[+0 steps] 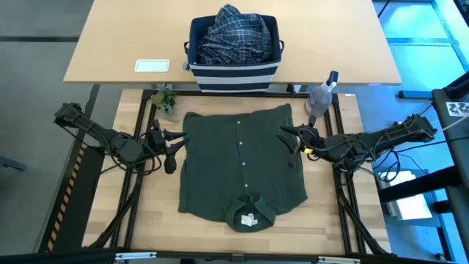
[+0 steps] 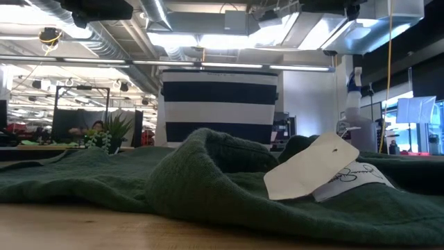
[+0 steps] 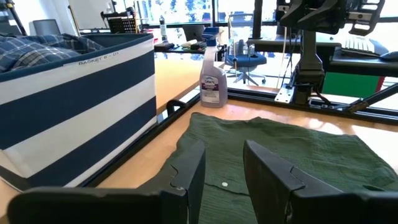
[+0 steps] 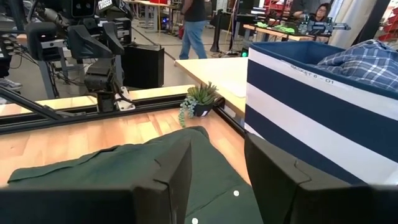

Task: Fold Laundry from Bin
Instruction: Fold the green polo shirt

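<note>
A dark olive-green shirt (image 1: 242, 165) lies spread flat on the table, buttons up, with its collar and white tag (image 2: 312, 167) toward the near edge. The navy, white-striped bin (image 1: 234, 70) stands on the far table, and a blue-and-white plaid shirt (image 1: 234, 33) is heaped inside it. My left gripper (image 1: 176, 150) hovers open at the green shirt's left edge, nothing between its fingers (image 3: 186, 174). My right gripper (image 1: 289, 139) hovers open over the shirt's right edge, also with nothing between its fingers (image 4: 180, 174).
A clear spray bottle (image 1: 322, 92) stands at the table's far right, just behind my right gripper. A small potted plant (image 1: 165, 100) sits at the far left corner. A white card (image 1: 152, 65) lies on the far table, left of the bin. Bare wood shows along the near edge.
</note>
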`<action>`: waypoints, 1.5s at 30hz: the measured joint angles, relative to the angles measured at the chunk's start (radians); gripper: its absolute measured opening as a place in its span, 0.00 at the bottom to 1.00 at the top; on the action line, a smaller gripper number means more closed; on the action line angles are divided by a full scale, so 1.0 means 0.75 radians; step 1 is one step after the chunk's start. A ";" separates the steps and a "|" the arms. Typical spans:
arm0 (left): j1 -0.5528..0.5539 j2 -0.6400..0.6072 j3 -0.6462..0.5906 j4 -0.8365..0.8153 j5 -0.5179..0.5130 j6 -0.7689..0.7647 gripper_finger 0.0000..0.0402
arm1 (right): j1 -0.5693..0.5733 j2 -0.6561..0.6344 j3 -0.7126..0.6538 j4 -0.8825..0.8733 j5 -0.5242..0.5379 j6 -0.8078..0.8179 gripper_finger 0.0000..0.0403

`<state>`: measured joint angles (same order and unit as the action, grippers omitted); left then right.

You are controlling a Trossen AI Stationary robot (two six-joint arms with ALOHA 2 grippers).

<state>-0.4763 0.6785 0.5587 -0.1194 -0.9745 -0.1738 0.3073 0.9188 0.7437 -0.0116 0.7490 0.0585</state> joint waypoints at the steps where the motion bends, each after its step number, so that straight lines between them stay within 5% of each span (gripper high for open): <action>1: 0.000 0.000 0.000 0.000 0.000 0.000 0.26 | 0.000 0.000 0.000 0.000 0.000 -0.006 0.37; 22: 0.012 0.001 0.000 0.002 0.013 0.001 0.26 | 0.000 0.000 0.000 0.005 -0.003 -0.008 0.37; 34: 0.309 0.144 0.000 0.002 0.585 0.063 0.26 | 0.000 0.054 0.000 0.014 -0.096 -0.085 0.37; 45: 0.291 0.322 0.000 -0.028 0.951 0.070 0.26 | 0.000 0.069 0.000 -0.151 -0.352 -0.083 0.37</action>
<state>-0.2582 0.9201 0.5587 -0.1403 -0.2609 -0.1211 0.3073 0.9704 0.7437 -0.1245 0.4849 -0.0039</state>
